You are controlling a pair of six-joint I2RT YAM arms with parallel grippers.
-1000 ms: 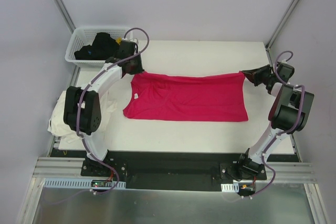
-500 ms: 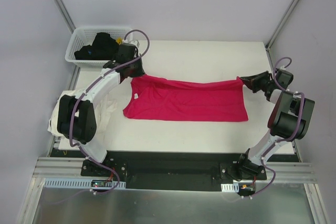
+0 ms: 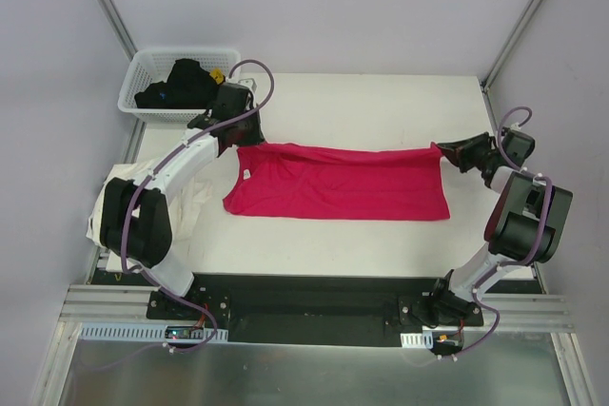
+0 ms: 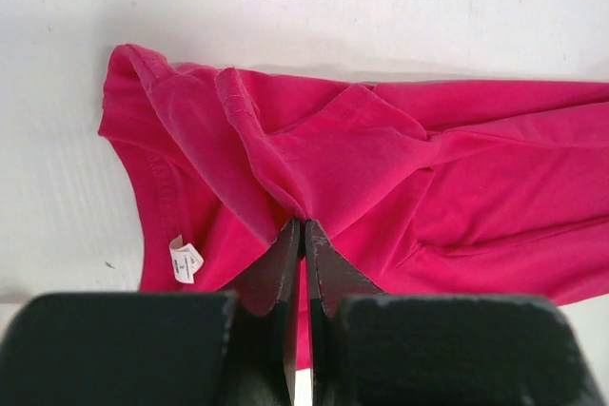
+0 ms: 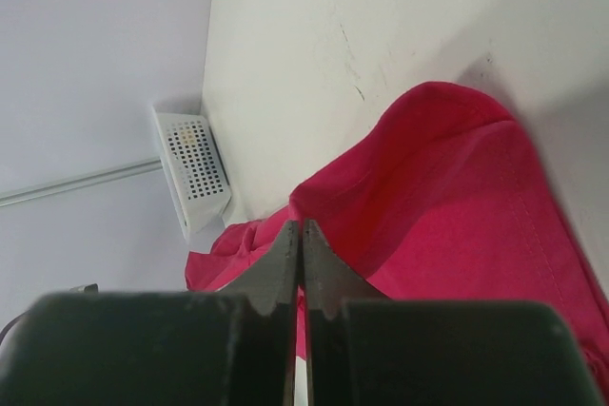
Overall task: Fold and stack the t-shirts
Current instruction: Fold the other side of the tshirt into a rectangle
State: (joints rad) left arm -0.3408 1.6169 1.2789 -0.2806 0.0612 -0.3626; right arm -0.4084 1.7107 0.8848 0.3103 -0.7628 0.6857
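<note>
The magenta-red t-shirt (image 3: 343, 185) lies spread across the middle of the white table (image 3: 362, 102), its far edge lifted at both ends. My left gripper (image 3: 247, 142) is shut on a fold of the shirt's far left corner by the sleeve, and the left wrist view shows the cloth (image 4: 314, 149) pinched at that gripper's tips (image 4: 304, 225). A white neck label (image 4: 185, 260) shows nearby. My right gripper (image 3: 445, 150) is shut on the far right corner; the cloth (image 5: 447, 187) bunches at the tips (image 5: 301, 225). The cream-white t-shirt (image 3: 107, 214) lies crumpled at the table's left edge, partly under the left arm.
A white lattice basket (image 3: 133, 94) with dark clothes (image 3: 179, 81) stands at the far left corner, also visible as the basket (image 5: 193, 170) in the right wrist view. Frame posts and grey walls close in on both sides. The table's edge runs just right of the right gripper.
Both grippers have drawn the shirt's far edge slightly toward the near side, and it now sags between them. The left arm's elbow has swung left and nearer.
</note>
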